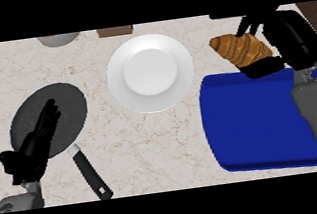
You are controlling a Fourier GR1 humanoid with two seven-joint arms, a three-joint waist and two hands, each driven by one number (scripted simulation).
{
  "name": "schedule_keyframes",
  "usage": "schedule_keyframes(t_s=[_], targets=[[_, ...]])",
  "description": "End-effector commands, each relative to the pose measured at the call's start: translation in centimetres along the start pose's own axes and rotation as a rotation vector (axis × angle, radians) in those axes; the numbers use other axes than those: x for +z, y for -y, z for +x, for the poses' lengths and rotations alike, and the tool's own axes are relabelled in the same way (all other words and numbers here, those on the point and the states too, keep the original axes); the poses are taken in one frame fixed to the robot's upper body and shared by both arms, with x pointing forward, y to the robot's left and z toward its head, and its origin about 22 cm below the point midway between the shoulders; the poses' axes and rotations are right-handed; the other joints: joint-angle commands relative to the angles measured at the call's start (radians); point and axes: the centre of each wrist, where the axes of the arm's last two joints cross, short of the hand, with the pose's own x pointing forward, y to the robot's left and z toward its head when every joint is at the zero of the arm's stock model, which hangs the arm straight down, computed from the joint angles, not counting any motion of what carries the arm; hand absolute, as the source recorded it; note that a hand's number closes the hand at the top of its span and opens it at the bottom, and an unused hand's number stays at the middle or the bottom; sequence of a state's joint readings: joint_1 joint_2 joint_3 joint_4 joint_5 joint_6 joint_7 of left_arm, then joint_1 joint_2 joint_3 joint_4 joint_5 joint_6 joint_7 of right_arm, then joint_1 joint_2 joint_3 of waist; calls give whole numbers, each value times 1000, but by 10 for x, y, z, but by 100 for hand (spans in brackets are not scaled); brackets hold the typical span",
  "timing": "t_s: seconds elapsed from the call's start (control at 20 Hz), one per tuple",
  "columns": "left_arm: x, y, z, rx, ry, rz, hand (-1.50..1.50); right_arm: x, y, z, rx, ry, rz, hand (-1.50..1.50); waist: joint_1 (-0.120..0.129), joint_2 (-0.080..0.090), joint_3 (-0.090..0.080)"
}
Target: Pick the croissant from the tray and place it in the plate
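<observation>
A golden-brown croissant [241, 49] hangs above the counter just past the far edge of the blue tray [256, 121]. My right hand [292, 36] is shut on it, fingers above and thumb below. The white plate [149, 72] lies to the croissant's left, with nothing on it. At the lower left, over the pan, my left hand [36, 142] rests open with straight fingers.
A dark round frying pan [68, 103] lies at the left, its black handle [92, 174] pointing toward me. At the far edge stand a pale bowl [59, 39] and a brown block [114, 31]. Marble counter shows between pan, plate and tray.
</observation>
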State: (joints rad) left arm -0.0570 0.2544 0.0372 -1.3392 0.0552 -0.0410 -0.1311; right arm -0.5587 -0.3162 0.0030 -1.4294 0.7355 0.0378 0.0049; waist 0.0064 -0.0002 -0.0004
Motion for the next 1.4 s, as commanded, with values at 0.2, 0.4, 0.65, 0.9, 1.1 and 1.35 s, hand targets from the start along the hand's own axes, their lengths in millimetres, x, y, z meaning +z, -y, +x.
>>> schedule_keyframes(t_s=[0.2,0.4,0.65,0.9,1.1,1.35], targets=[[-7,8,3,-16,28,-5,0,-38,-47,46,-40,32,106,150,5,2,0],[-2,0,-5,2,-4,-19,0,-62,-77,61,-98,42,129,150,12,5,0],[-13,7,0,21,9,-23,0,-76,-117,105,-91,44,130,150,23,8,0],[-13,6,-1,11,1,-29,0,-89,-135,101,-103,9,156,150,31,10,0],[-21,8,13,3,21,-54,0,-72,-151,88,-261,-134,55,150,58,14,1],[-10,25,-5,-6,13,-69,0,-83,-159,91,-220,-242,88,-150,67,19,0]])
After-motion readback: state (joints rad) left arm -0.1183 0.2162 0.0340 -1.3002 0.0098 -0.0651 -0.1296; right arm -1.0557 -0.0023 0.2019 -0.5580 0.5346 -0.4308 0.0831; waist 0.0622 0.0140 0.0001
